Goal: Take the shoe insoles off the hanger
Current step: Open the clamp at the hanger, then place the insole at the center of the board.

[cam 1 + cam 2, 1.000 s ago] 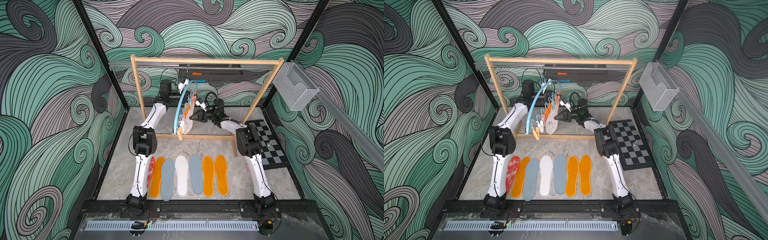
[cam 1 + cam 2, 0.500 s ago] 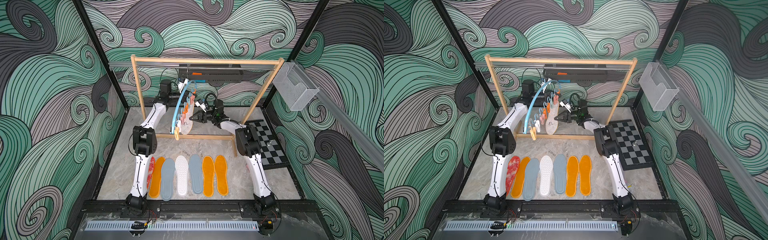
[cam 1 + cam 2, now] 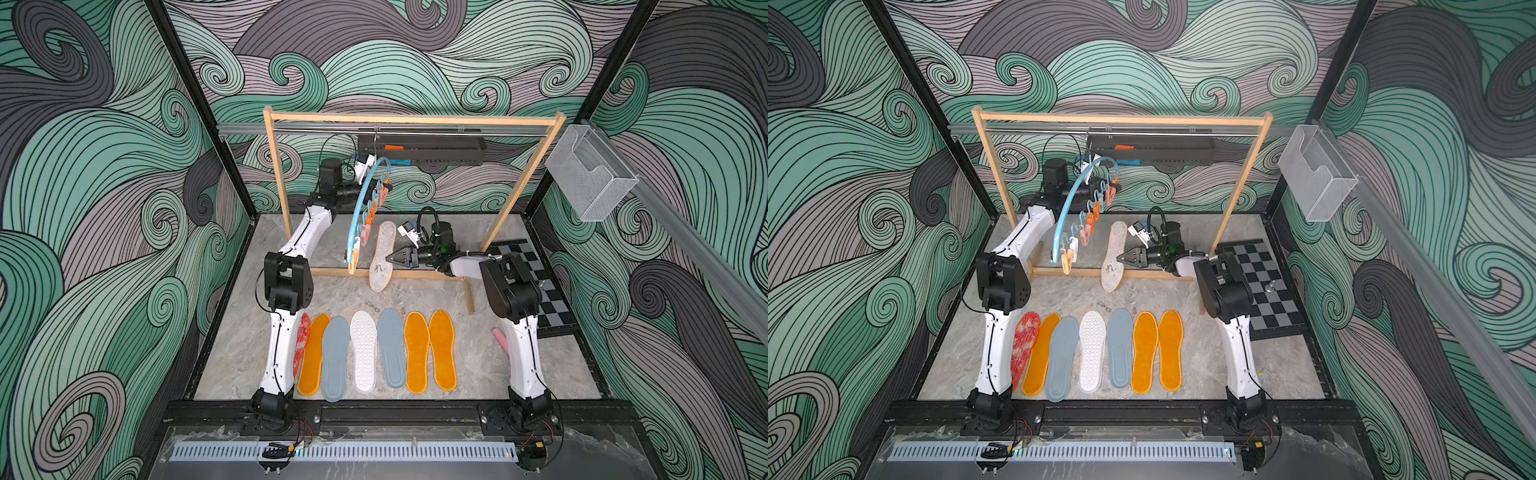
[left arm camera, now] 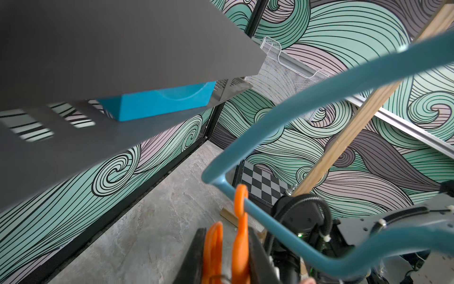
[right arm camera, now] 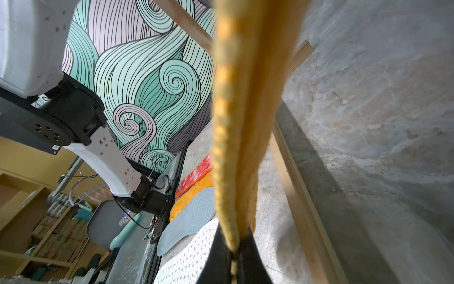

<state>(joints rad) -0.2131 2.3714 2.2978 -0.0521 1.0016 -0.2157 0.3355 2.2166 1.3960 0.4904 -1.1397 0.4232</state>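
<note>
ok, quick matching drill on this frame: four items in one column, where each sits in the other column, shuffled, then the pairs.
Items
1. pale felt insole
2. red mottled insole
3. pink stick
4. orange clip

Places
A. on the table, beside the right arm
B. between the fingers of the left pincer
C. pinched upright in the right pincer
D. end of the row on the table, next to the left arm

Pairs: 1-C, 2-D, 3-A, 4-B
</note>
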